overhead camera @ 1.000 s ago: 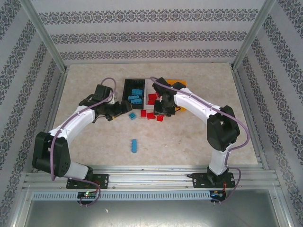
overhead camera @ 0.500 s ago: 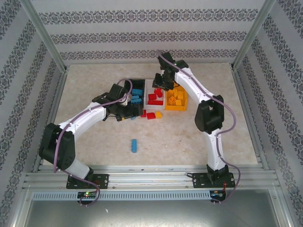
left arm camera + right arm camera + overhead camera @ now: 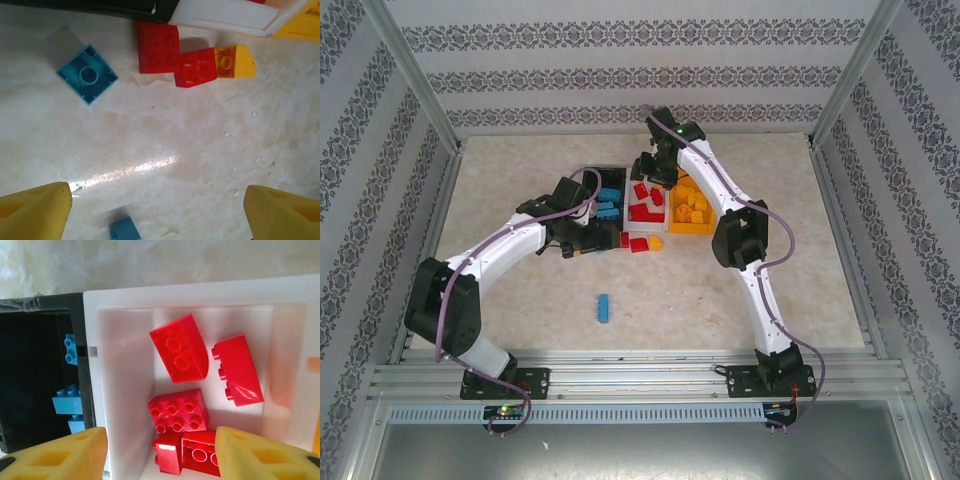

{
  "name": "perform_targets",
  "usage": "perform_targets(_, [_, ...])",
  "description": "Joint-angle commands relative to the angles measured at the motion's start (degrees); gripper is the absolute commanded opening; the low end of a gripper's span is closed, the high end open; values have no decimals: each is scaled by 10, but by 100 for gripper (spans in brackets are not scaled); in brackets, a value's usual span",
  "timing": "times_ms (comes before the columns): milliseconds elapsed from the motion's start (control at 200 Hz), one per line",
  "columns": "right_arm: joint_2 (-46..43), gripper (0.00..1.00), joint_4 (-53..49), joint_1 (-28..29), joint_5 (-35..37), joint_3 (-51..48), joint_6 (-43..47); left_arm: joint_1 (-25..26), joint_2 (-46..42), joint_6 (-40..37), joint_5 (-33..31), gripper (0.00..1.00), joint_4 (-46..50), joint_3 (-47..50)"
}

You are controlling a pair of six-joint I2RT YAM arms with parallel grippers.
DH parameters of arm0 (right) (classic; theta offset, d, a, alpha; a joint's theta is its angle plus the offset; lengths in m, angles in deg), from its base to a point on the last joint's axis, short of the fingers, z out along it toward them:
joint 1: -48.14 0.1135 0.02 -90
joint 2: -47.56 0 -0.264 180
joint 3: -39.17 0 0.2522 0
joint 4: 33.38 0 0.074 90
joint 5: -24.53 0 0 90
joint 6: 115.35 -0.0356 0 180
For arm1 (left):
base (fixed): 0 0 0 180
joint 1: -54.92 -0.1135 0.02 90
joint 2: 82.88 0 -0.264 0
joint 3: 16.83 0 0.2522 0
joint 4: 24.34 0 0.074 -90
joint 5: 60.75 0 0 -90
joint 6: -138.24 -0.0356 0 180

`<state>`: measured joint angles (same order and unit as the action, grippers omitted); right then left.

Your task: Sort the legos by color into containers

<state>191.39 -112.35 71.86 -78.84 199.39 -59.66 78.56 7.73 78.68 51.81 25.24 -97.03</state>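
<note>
A lone light blue brick (image 3: 604, 307) lies on the bench (image 3: 740, 290), nearest the arm bases. Farther out, the left claw (image 3: 160, 210) hangs open and empty over loose legos: a blue square brick (image 3: 87, 75), two touching red bricks (image 3: 159, 47) and a yellow brick (image 3: 234, 62) against them. Beyond, the right claw (image 3: 160, 455) gapes empty above the white bin (image 3: 200, 290) of red legos (image 3: 179, 347), between the black bin (image 3: 82, 365) and the orange-yellow bin (image 3: 692, 230).

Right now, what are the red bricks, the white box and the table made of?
The red bricks look like hard, glossy plastic: they have shiny highlights and moulded studs. The white box is probably plastic too, with smooth, slightly shiny walls. The table looks like marble-patterned stone or laminate, polished enough to reflect a streak of light.
</note>
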Motion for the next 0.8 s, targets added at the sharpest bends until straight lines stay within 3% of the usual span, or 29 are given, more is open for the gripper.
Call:
perform_targets(0, [-75, 61, -20, -1, 18, -42, 11, 6, 30, -30, 15, 89, 10, -25])
perform_targets(280, [-308, 60, 88, 30, 29, -421, -9, 27, 111, -61, 30, 83, -8, -81])
perform_targets(415, [-374, 56, 126, 54, 17, -558, -32, 32, 142, -66, 29, 82, -9, -106])
perform_targets(590, [-361, 58, 119, 96, 26, -585, -29, 19, 138, -47, 29, 82, -24, -97])
perform_targets(794, [-310, 63, 104, 104, 25, -536, -12, -20, 92, -36, 27, 82, -29, -56])
